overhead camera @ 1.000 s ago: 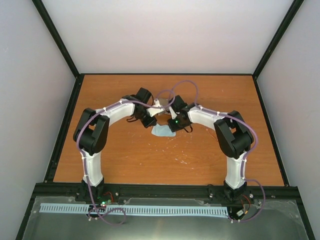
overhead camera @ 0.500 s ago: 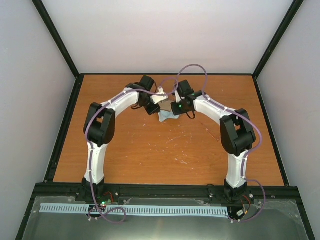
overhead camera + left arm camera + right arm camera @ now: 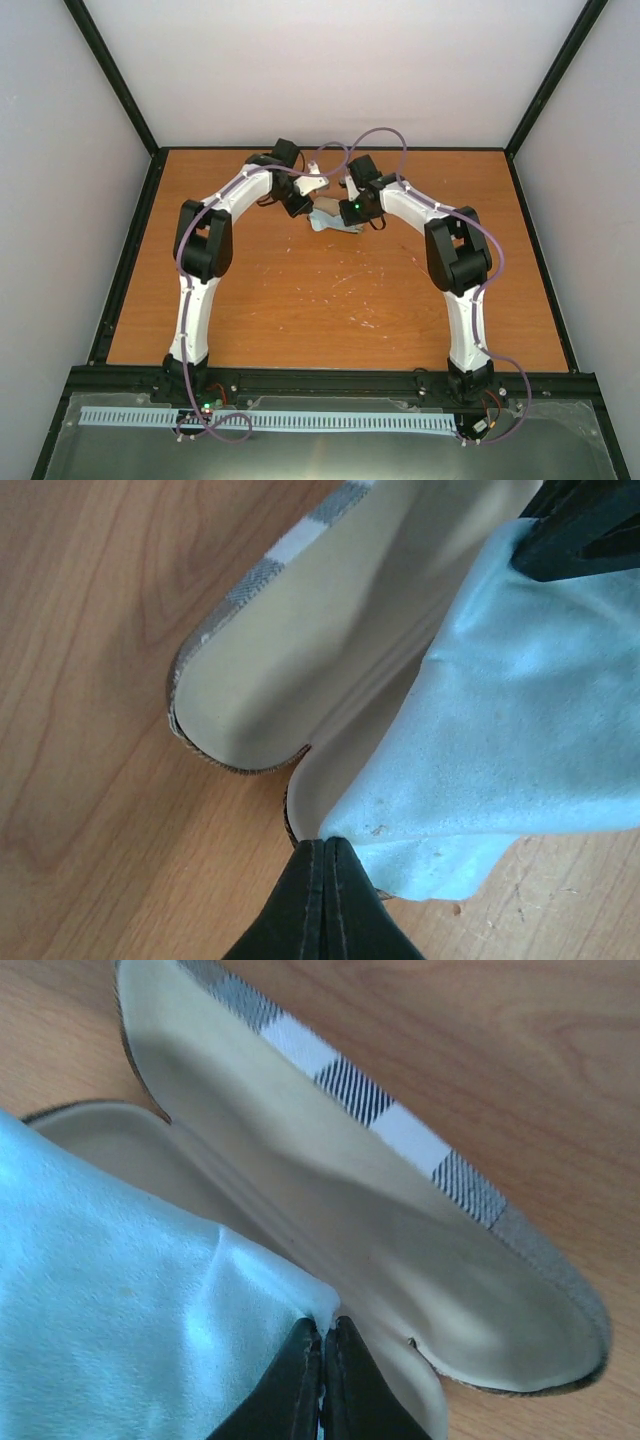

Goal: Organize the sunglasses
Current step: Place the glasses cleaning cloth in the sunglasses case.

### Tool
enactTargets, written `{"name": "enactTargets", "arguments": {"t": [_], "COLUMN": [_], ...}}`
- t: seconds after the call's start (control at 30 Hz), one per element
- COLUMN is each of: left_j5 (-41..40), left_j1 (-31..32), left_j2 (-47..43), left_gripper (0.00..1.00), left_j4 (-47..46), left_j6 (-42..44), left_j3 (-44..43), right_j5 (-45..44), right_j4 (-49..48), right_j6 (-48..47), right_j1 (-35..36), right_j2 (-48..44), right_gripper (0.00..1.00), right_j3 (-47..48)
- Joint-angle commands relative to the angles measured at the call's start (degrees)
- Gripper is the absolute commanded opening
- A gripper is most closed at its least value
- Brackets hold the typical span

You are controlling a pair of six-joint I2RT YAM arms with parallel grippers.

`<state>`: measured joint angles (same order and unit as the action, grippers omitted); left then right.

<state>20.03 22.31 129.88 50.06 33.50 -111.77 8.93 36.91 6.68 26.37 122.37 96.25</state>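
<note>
The brown case (image 3: 240, 630) lies open on the table, its cream lining (image 3: 330, 1210) facing up and grey stripes (image 3: 350, 1090) along the lid's edge. A pale blue cloth (image 3: 520, 720) is stretched over the case's lower half. My left gripper (image 3: 328, 842) is shut on one corner of the cloth. My right gripper (image 3: 322, 1328) pinches another corner of this cloth (image 3: 100, 1290). In the top view both grippers meet over the case (image 3: 327, 208) at the far middle of the table, with the cloth (image 3: 335, 226) hanging just in front of it. The sunglasses are hidden.
The orange wooden table (image 3: 330, 300) is walled by pale panels on three sides. A black rail (image 3: 330, 380) runs along the near edge by the arm bases. The right gripper's dark fingers (image 3: 585, 525) show at the top right of the left wrist view.
Both arms have stretched away from the bases toward the far side, carrying the cloth from the table's middle up onto the open case.
</note>
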Motion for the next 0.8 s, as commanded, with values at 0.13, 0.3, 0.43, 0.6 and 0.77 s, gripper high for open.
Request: {"name": "enactTargets", "arguments": {"t": [0.13,0.3,0.43,0.6,0.77], "left_j5": [2.6,2.9,3.3,3.7,3.6], "left_j1": [-0.2,-0.2,0.1,0.8,1.6], "left_j2": [3.1,4.3,5.0,5.0,4.6], "left_gripper": [0.00,0.00,0.00,0.00,0.00], "left_j4": [2.1,1.8,1.9,2.1,0.9], "left_j6": [2.0,2.5,2.8,2.4,1.7], "left_j3": [-2.1,-3.4,-4.1,-3.5,-1.3], "right_j5": [0.5,-0.2,-0.4,-2.1,-4.2], "right_j4": [2.5,1.8,1.1,0.5,-1.1], "right_j6": [-0.3,0.9,2.0,2.6,3.8], "right_j1": [-0.3,-0.3,-0.3,-0.2,-0.2], "right_j2": [1.6,1.1,0.3,-0.8,-2.0], "right_gripper": [0.03,0.03,0.03,0.03,0.03], "right_j3": [0.4,-1.2,-3.2,-6.0,-8.6]}}
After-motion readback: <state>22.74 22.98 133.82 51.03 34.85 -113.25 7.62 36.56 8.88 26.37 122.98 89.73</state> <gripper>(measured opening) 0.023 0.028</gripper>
